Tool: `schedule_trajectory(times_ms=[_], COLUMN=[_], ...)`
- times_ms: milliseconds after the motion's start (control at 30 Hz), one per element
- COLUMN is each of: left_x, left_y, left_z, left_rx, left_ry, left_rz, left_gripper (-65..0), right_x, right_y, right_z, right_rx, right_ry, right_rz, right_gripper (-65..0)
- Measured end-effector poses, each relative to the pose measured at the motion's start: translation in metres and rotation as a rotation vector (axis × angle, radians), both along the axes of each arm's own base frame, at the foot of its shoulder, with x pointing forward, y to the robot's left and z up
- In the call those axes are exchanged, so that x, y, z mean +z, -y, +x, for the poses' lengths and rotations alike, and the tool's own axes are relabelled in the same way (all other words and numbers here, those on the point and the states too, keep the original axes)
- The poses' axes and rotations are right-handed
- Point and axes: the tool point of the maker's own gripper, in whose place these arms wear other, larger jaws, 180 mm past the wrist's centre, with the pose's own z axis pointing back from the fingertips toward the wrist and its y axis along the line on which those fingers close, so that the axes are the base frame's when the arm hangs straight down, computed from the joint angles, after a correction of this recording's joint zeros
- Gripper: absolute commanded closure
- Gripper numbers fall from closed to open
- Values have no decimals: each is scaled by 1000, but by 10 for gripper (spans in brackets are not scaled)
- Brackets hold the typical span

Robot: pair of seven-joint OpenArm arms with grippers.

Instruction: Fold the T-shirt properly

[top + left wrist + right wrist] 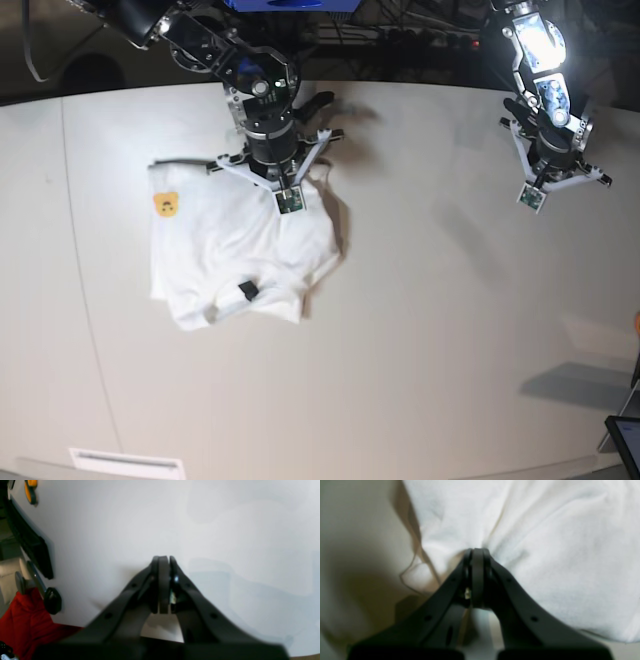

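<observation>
One shirt (235,245) on a white bench (430,330), two arms above it.
The shirt lies crumpled at the far left of the bench, one orange patch (165,204) on its left side and one small black tag (247,290) near its near edge. The right end effector (477,552) is clamped on shirt cloth. The left end effector (163,560) hangs with jaws together, holding nothing, far right, well apart from the shirt.
</observation>
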Motion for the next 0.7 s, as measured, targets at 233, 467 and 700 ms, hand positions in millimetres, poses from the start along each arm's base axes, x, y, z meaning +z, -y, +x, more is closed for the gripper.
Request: schedule_trajectory(times_ms=[233,467,700], left_x=[-1,-3,17], left_y=[2,38,87], left_z=[1,16,47], left_rx=[-4,-32,-97], left_ry=[3,99,225], left_rz=[-10,-255,-554], left_gripper=[0,-2,-84], right_x=[45,68,68], right_y=[-15,-18,-14], right_z=[6,23,27], right_rx=[31,36,26], right_ry=[-36,8,20], right_rz=[102,122,114], right_gripper=[-1,-4,-3])
